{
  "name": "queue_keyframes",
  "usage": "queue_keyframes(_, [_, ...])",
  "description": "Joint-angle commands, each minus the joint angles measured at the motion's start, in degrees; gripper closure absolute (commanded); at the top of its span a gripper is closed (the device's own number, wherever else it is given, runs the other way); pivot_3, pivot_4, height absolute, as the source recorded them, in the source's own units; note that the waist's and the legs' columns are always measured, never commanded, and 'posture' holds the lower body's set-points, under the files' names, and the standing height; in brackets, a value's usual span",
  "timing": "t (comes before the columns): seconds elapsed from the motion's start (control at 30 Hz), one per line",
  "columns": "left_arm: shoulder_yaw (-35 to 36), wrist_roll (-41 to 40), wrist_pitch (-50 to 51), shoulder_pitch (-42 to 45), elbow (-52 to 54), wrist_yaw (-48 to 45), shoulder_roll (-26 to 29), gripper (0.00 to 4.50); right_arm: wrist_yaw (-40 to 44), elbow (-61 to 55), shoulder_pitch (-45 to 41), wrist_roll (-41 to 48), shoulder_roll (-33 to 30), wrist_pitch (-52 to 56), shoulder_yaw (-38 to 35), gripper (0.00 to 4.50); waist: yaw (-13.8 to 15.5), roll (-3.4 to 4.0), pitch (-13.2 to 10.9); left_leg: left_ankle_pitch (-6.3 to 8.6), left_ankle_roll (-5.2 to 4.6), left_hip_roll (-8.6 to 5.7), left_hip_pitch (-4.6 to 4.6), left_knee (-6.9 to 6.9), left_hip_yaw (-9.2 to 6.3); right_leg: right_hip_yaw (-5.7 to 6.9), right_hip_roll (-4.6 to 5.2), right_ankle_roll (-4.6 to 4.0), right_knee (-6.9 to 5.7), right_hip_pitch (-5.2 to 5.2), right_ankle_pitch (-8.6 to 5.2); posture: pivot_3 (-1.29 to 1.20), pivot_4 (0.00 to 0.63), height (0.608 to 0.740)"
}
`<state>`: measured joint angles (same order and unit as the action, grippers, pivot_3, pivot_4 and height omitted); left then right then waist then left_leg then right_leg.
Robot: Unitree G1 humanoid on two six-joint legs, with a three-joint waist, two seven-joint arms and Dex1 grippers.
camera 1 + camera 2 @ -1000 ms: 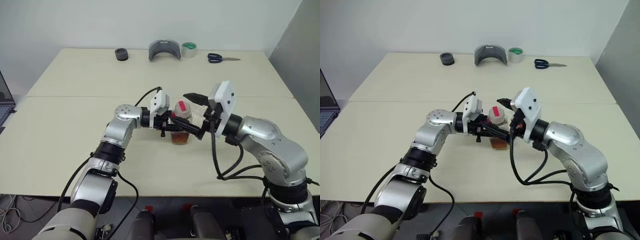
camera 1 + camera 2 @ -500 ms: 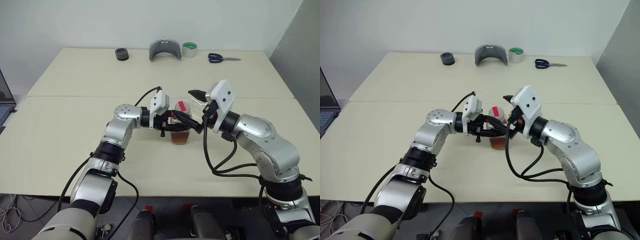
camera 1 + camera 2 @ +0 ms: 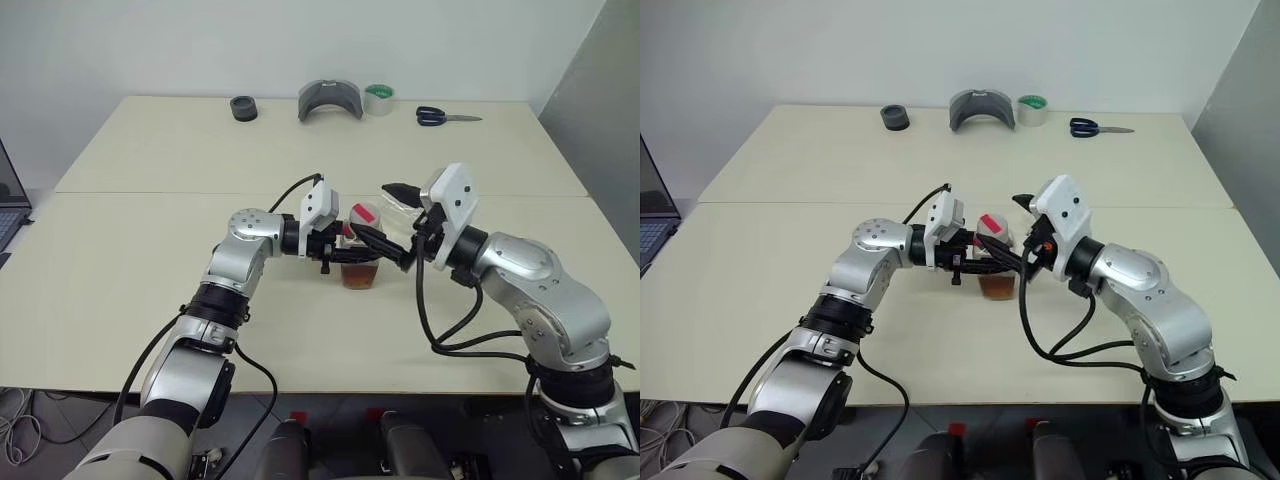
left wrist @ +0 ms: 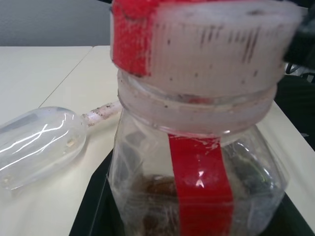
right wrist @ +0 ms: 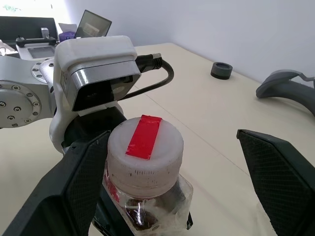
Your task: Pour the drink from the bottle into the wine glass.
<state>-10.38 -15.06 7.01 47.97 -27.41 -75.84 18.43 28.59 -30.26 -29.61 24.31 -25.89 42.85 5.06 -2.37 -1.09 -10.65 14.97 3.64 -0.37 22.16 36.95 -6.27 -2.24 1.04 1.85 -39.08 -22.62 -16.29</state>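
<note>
Bottle [image 3: 361, 250] (capped) clamped in left pincer [image 3: 338, 250]; right pincer [image 3: 395, 222] wide; cream table [image 3: 150, 250].

Both my arms are raised in front of me over the table, forearms angled inward so the two grippers meet near the middle. My left gripper [image 3: 340, 245] points across to the right, about level, wrist bent hard inward, fingers clamped tight on the bottle [image 3: 361, 245] just below its cap. My right gripper [image 3: 393, 222] points forward and left, about level, elbow out to the side, fingers [image 5: 283, 172] spread wide on either side of the bottle's cap [image 5: 145, 156], not touching it.
</note>
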Motion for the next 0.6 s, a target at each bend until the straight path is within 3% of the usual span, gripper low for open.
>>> queue_keyframes(0.03, [0.8,-0.7,-1.1,0.6,2.3,-0.7,0.4,2.78,-0.8,-1.5,0.4,0.4,-0.7,0.3,-2.8,0.15,0.0,0.0,0.0,0.0,0.0,0.0,0.0,0.0,0.0,0.0,0.0,0.0,0.0,0.0,0.0,0.0,0.15,0.74])
queue_keyframes(0.6, [0.9,-0.7,-1.2,0.6,2.0,-0.7,0.4,2.78,-0.9,-1.9,1.1,1.3,-2.3,0.5,-3.2,0.15,0.0,0.0,0.0,0.0,0.0,0.0,0.0,0.0,0.0,0.0,0.0,0.0,0.0,0.0,0.0,0.0,0.15,0.74])
